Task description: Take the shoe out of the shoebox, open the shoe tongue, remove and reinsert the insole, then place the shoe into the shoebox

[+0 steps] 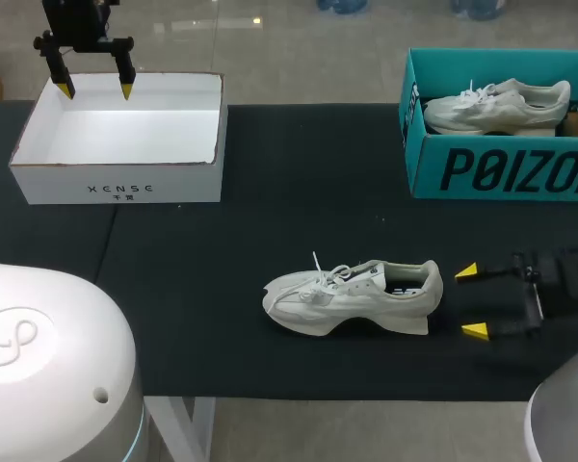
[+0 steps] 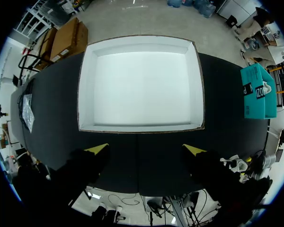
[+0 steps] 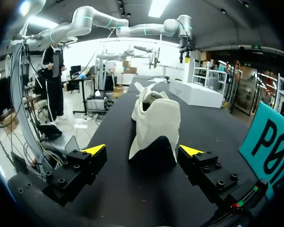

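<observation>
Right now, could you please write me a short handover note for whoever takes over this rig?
Left tool: open, empty, over the empty white box at the far left.
Right tool: open, empty, just behind the white sneaker, at its heel, not touching.
The sneaker stands on the black table, outside both boxes; a second sneaker sits in the teal shoebox.
Done: shoe out. Tongue and insole steps: cannot tell. Left: shoe back into its box.
</observation>
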Robot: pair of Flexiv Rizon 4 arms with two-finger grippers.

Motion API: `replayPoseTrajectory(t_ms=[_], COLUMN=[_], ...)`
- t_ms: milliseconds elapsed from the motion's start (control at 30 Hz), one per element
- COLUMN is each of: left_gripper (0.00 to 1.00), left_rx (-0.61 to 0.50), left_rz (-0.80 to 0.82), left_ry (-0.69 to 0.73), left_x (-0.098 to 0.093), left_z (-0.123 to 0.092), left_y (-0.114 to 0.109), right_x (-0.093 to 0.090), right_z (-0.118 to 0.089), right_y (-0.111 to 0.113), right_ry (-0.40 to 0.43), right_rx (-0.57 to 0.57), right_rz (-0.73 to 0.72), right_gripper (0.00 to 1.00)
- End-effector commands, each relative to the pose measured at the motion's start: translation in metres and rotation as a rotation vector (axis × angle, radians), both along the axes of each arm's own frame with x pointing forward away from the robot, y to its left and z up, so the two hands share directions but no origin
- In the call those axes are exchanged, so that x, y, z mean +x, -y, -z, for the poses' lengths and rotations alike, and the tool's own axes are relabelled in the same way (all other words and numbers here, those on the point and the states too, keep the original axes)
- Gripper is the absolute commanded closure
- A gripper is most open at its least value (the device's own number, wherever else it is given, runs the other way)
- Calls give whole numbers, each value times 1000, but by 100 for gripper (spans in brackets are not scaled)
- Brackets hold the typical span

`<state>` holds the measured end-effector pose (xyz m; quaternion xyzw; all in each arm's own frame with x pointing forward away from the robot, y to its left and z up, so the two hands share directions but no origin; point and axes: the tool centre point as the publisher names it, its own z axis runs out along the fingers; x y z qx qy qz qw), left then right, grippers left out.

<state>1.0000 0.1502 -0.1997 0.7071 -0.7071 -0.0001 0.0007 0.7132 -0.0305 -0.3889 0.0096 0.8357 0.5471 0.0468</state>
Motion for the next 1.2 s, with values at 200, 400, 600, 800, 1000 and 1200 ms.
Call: replayPoseTrajectory(t_ms=[200, 400, 600, 800, 1000, 1200], left_gripper=[0, 0, 0, 0, 0, 0], left_rx=[1, 1, 1, 1, 1, 1], left_rz=[0, 0, 0, 0, 0, 0], left_ry=[0, 0, 0, 0, 0, 0], left_x=[0, 0, 0, 0, 0, 0], left_z=[0, 0, 0, 0, 0, 0], left_y=[0, 0, 0, 0, 0, 0], right_x=[17, 23, 26, 31, 36, 38], right_z=[9, 13, 23, 26, 29, 34], right_y=[-12, -17, -21, -26, -34, -42], right_ry=[-39, -46, -57, -65, -69, -77], right_rx=[19, 21, 25, 28, 28, 30], right_rz=[4, 4, 4, 2, -9, -15], right_gripper=[0, 0, 0, 0, 0, 0])
